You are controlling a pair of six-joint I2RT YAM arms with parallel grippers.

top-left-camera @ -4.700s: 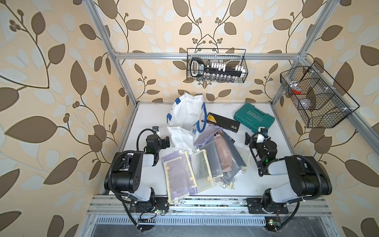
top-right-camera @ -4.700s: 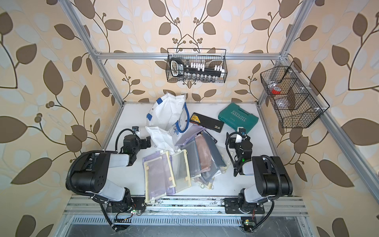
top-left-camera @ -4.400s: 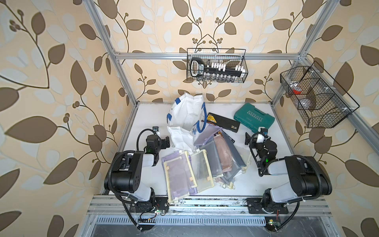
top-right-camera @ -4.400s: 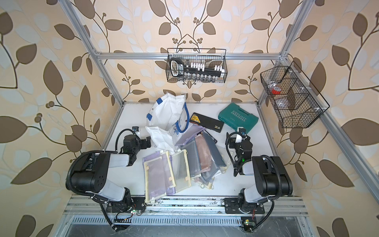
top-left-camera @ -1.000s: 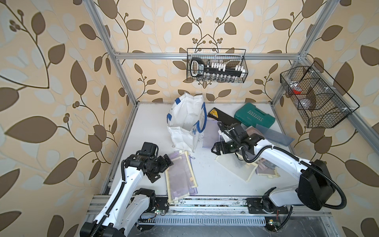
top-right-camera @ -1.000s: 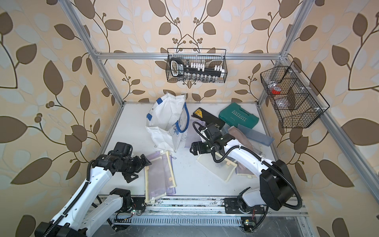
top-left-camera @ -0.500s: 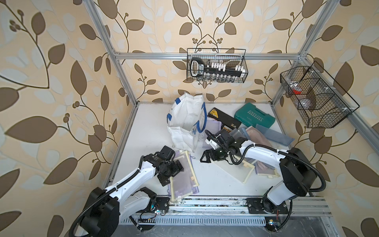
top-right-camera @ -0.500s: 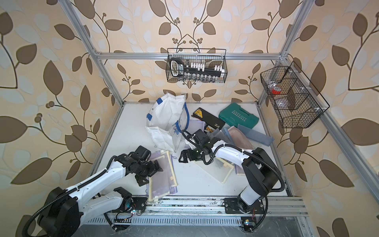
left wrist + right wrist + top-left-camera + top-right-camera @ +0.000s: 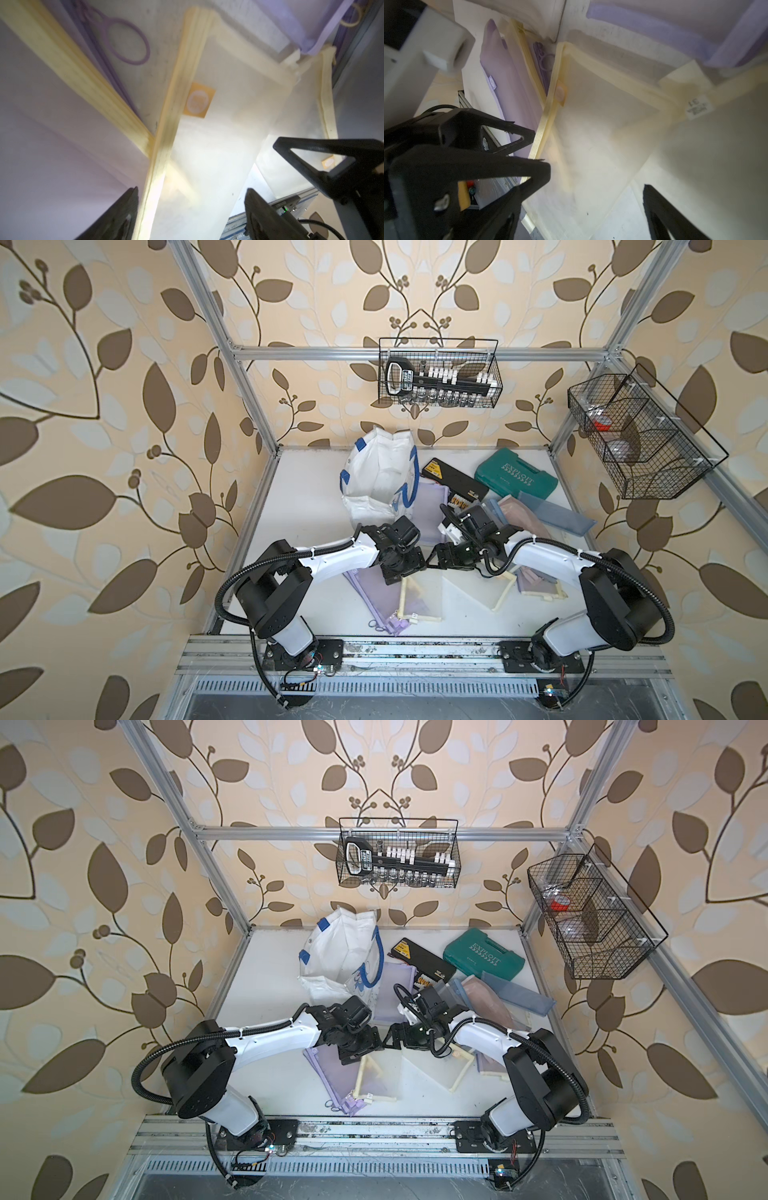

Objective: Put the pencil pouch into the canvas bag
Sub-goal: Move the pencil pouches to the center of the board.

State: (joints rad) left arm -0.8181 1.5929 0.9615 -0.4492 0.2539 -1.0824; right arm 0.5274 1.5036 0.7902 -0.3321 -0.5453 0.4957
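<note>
Nearest us, the front rail (image 9: 415, 649) is carrying both arms. Just behind it we are finding the yellow pouch (image 9: 423, 596) lying on the table (image 9: 307, 506), partly over a purple pouch (image 9: 374, 593). It is sitting outside the bag (image 9: 378, 485) and well in front of it.

Over the yellow pouch's far edge the left gripper (image 9: 415, 570) and the right gripper (image 9: 438, 562) are hovering almost tip to tip. In the left wrist view we are seeing the left jaws standing wide, with the pouch's yellow trim running between them, close to one finger (image 9: 116, 216). In the right wrist view the right jaws are gaping wide as well above the pouch's pale face, and we are seeing nothing held in them.

Beside them, under the right arm, a second yellow pouch (image 9: 473, 587) is lying on the table. Farther back on the right, a pink pouch (image 9: 519, 510) and a blue pouch (image 9: 557, 516) are lying fanned out. A far purple pouch (image 9: 432, 510) is lying just beside the bag.

The bag is standing upright toward the back, white with blue handles. Right of it a black case (image 9: 455, 483) and a green case (image 9: 515, 477) are resting on the table. Farthest off, we are seeing a back basket (image 9: 436, 339) and a side basket (image 9: 665, 479) hanging on the walls.
</note>
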